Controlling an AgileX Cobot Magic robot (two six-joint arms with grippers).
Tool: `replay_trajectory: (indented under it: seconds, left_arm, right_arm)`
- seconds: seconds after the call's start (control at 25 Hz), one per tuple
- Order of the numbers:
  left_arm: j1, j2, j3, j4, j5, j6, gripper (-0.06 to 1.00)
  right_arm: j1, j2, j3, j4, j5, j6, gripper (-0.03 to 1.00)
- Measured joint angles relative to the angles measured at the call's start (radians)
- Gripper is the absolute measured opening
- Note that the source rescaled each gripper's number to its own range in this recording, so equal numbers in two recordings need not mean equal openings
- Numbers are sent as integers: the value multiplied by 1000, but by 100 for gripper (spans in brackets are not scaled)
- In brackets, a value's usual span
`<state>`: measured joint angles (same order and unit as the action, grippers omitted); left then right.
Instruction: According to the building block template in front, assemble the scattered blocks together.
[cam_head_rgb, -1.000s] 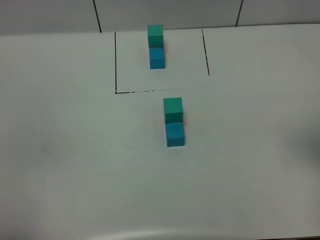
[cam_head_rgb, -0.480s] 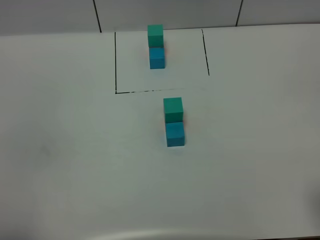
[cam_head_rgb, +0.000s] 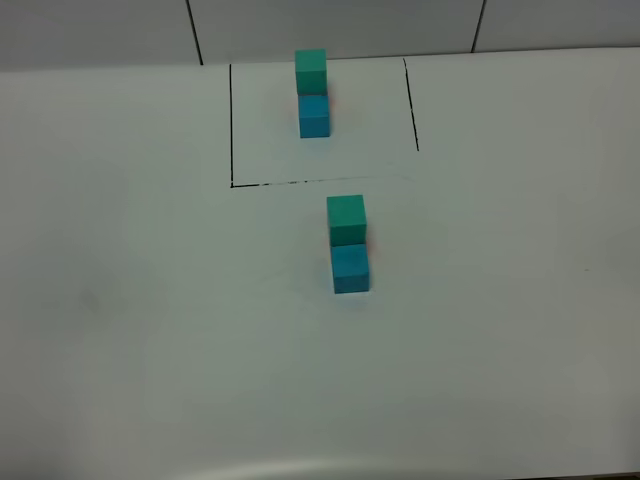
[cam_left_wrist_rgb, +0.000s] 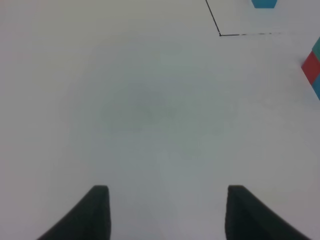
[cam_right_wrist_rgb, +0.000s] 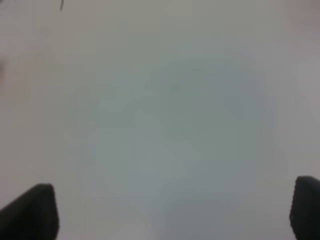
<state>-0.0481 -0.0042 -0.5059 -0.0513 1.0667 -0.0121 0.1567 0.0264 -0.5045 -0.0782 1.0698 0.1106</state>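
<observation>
The building block template stands at the back inside thin black drawn lines: a teal-green cube joined to a blue cube. The scattered blocks sit together mid-table: a green cube against a blue cube, with a sliver of red between them. The left wrist view catches the red face of this cluster at its edge. My left gripper is open over bare table, well left of the cluster. Holding nothing, my right gripper is wide open over bare table. Neither gripper shows in the exterior high view.
The white table runs to a wall with dark seams at the back. A corner of the drawn frame shows in the left wrist view, and a short piece of a black line in the right wrist view.
The cubes have not moved. A faint shadow at the table's right edge slid toward the front and is gone now.
</observation>
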Motion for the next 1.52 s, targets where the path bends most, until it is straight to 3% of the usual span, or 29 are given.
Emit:
replay_trajectory:
  seconds: [0.44, 1.12, 1.52]
  left_arm:
    - [0, 0, 0, 0, 0, 0, 16]
    - [0, 0, 0, 0, 0, 0, 16]
    - [0, 0, 0, 0, 0, 0, 16]
  right_arm:
    - [8, -30, 1, 16, -2, -11, 73]
    - [4, -30, 1, 15, -2, -10, 72]
    - [-200, -30, 1, 18, -2, -9, 72]
